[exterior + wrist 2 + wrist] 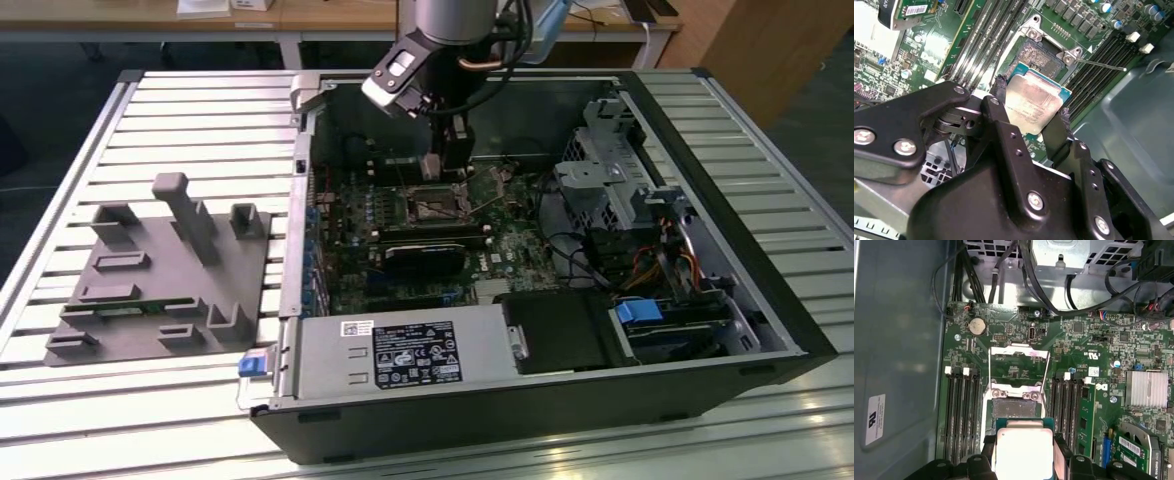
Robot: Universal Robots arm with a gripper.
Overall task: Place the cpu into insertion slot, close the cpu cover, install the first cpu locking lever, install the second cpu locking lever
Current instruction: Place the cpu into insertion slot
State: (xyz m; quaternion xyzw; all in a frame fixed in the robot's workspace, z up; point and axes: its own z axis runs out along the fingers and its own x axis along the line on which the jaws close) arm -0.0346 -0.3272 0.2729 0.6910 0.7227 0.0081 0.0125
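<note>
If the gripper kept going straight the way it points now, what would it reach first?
Probably the open socket: the gripper, shut on the chip, points towards it, and the cover is swung open beyond it. Depth is hard to judge.

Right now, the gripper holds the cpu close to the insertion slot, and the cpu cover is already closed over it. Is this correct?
Not quite: the cpu cover is open, lying clear of the insertion slot, as the first wrist view shows. The gripper does hold the cpu close to the slot.
</note>
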